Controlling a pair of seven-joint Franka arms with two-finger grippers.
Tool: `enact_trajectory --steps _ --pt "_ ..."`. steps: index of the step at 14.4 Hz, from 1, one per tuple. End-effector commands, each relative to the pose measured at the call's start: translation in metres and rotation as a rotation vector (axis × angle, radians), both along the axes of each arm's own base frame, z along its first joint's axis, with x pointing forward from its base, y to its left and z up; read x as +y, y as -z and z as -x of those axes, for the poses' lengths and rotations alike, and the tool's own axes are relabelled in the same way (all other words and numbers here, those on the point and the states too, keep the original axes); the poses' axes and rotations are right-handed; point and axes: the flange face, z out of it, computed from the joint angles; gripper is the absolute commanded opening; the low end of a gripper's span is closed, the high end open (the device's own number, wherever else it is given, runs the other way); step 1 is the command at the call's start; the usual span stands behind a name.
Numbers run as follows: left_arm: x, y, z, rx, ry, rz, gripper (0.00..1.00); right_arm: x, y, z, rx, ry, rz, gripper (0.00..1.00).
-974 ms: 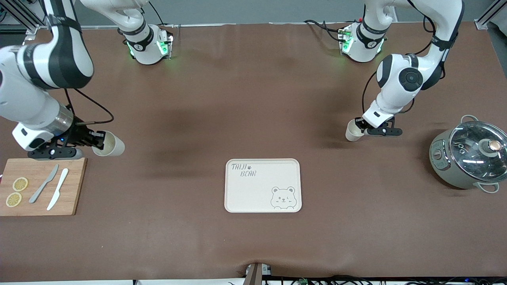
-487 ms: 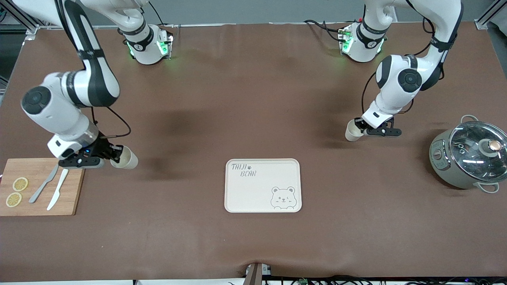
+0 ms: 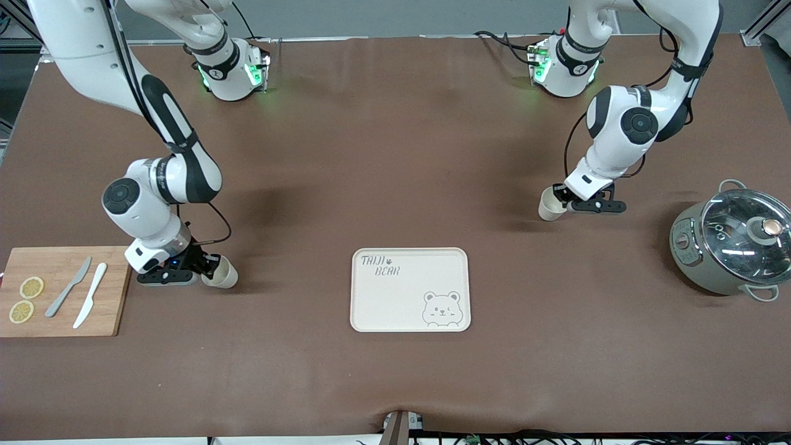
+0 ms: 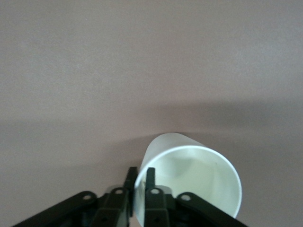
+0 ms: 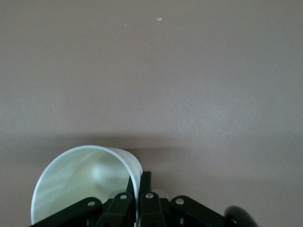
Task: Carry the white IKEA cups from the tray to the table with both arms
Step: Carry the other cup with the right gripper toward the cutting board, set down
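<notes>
Two white cups are in view, each with a gripper at its rim. My left gripper [image 3: 560, 197] is low at the table toward the left arm's end, just starting to open around the wall of one cup [image 3: 547, 206] that stands upright on the brown table. In the left wrist view one finger [image 4: 150, 176] is inside this cup [image 4: 199, 182] and the other outside, at my left gripper [image 4: 141, 176]. My right gripper [image 3: 207, 267] is low beside the cutting board, shut on the rim of the other cup [image 3: 224, 275], which is tilted. The right wrist view shows that cup [image 5: 80, 182] at my right gripper [image 5: 138, 180].
A cream bear tray [image 3: 377, 306] lies mid-table, nearer the front camera than both cups. A grey-green pot with a glass lid [image 3: 729, 247] stands at the left arm's end. A wooden cutting board [image 3: 114, 290] with two knives and lemon slices lies at the right arm's end.
My right arm has swung down and toward the tray, carrying its cup from above the board's corner to low beside the board. My left arm and its cup have stayed put.
</notes>
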Motion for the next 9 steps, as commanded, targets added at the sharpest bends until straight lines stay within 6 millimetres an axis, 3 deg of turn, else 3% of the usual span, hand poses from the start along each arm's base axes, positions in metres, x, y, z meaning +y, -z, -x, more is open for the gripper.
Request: enact_trajectory --steps 1,2,3,8,9 --pt "0.005 0.003 -0.001 -0.014 0.043 -0.01 1.0 0.002 0.006 -0.003 -0.003 -0.007 -0.009 0.0" --pt "0.007 0.003 -0.002 -0.014 0.037 -0.01 1.0 0.002 0.005 -0.004 -0.005 -0.007 -0.009 0.0" --pt "0.007 0.003 -0.002 -0.014 0.039 -0.01 1.0 0.001 0.004 -0.005 -0.006 -0.004 -0.01 0.99" --pt "0.009 0.003 -0.002 -0.014 0.037 -0.01 1.0 -0.015 -0.009 -0.011 -0.009 -0.037 0.003 1.0" --pt "0.009 0.003 -0.002 -0.014 0.037 -0.01 1.0 -0.019 -0.02 -0.015 0.016 -0.041 0.004 1.0"
